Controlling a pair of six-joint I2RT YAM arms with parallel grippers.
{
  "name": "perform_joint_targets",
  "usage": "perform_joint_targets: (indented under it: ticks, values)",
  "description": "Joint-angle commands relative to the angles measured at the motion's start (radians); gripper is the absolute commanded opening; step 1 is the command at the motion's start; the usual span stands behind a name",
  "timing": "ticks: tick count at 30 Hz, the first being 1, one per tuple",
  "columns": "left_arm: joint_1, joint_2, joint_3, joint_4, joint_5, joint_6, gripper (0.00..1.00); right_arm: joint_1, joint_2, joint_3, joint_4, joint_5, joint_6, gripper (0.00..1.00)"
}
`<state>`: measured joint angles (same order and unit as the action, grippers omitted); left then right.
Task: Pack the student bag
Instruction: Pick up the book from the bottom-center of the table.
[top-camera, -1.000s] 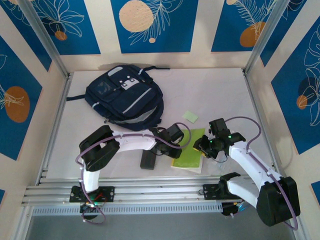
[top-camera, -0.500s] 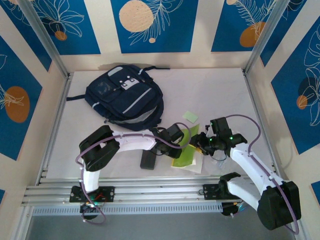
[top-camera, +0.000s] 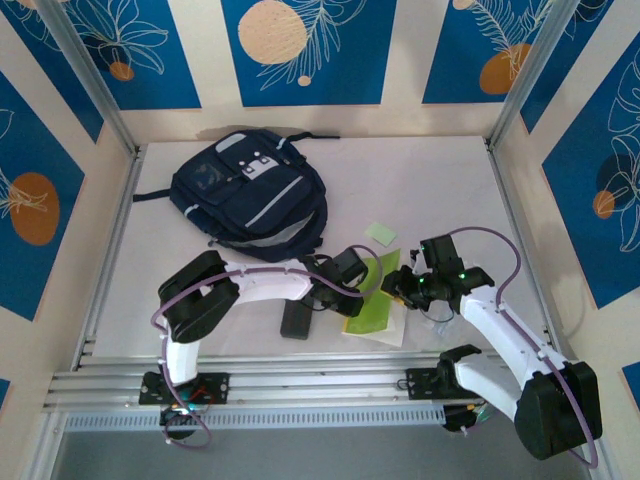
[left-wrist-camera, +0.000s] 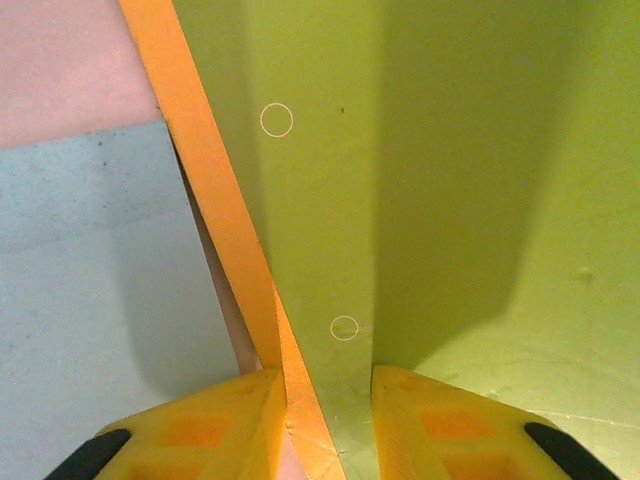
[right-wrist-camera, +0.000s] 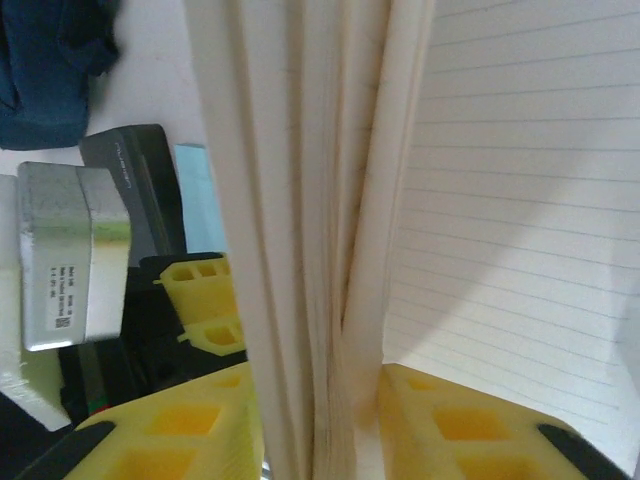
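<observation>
Far left on pale worktop (top-camera: 430, 190), flat, close behind the left arm: large dark navy striped fabric student bag (top-camera: 248, 195). At centre, left pincer (left-wrist-camera: 328, 420) clamped on cover of lime-green, orange-edged lined-paper notebook (top-camera: 378, 310). Right pincer (right-wrist-camera: 320, 420) pinching its page block, probably to share the lift bagward.

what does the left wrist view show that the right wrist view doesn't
Left wrist: the lime-green notebook cover with its orange edge strip, clamped in the left pincer, a pale blue sheet alongside. Right wrist: the notebook's lined white pages clamped in the right pincer, plus a corner of the dark navy fabric backpack and a black flat case. Both: yellow fingers shut on the one notebook.
</observation>
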<state>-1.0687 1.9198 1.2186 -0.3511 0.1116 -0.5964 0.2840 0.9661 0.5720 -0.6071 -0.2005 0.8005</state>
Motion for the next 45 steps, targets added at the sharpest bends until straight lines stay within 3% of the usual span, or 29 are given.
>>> perform_joint_targets:
  ticks: [1,6,17,21,27,45]
  values:
    - [0.004,0.022,0.002,-0.044,0.005,-0.009,0.29,0.006,0.003,0.016,-0.04,0.033,-0.014,0.2]
    - [0.012,0.004,-0.004,-0.046,-0.01,-0.008,0.3,0.007,0.002,0.068,-0.136,0.084,-0.018,0.18]
    - [0.014,0.021,-0.003,-0.034,0.01,-0.013,0.3,0.021,0.063,0.125,-0.178,0.033,-0.008,0.19]
    - [0.013,0.015,-0.007,-0.025,0.005,-0.013,0.3,0.025,0.06,0.149,-0.179,0.006,-0.005,0.29]
    - [0.015,0.019,-0.013,-0.015,0.014,-0.019,0.3,0.054,0.059,0.169,-0.169,-0.03,0.002,0.32]
    - [0.015,0.016,-0.018,-0.01,0.019,-0.019,0.3,0.066,0.032,0.168,-0.214,0.012,-0.007,0.25]
